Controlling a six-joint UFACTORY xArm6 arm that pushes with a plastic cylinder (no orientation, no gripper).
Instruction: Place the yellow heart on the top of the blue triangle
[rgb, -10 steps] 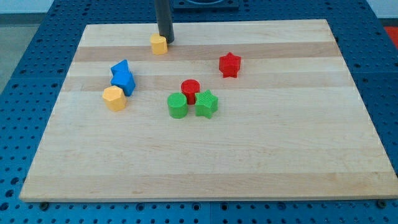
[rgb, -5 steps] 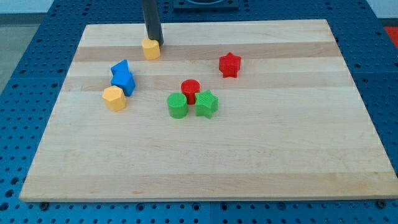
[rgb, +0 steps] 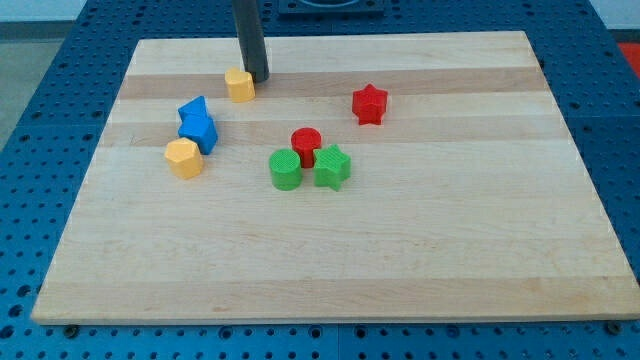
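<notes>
The yellow heart (rgb: 239, 85) lies near the top of the wooden board (rgb: 420, 240), left of centre. My tip (rgb: 257, 77) is at the heart's upper right side, touching or almost touching it. The blue triangle (rgb: 192, 107) lies to the lower left of the heart, a short gap away. A second blue block (rgb: 200, 131) sits right against the triangle's lower side.
A yellow hexagon (rgb: 183, 158) lies just below the blue pair. A red cylinder (rgb: 306, 145), a green cylinder (rgb: 285, 170) and a green star (rgb: 332, 167) cluster at mid-board. A red star (rgb: 369, 104) lies to the right.
The yellow heart has slid left and down, towards the blue triangle. The rod moved left with it, then shifted a little right. The other blocks have not moved.
</notes>
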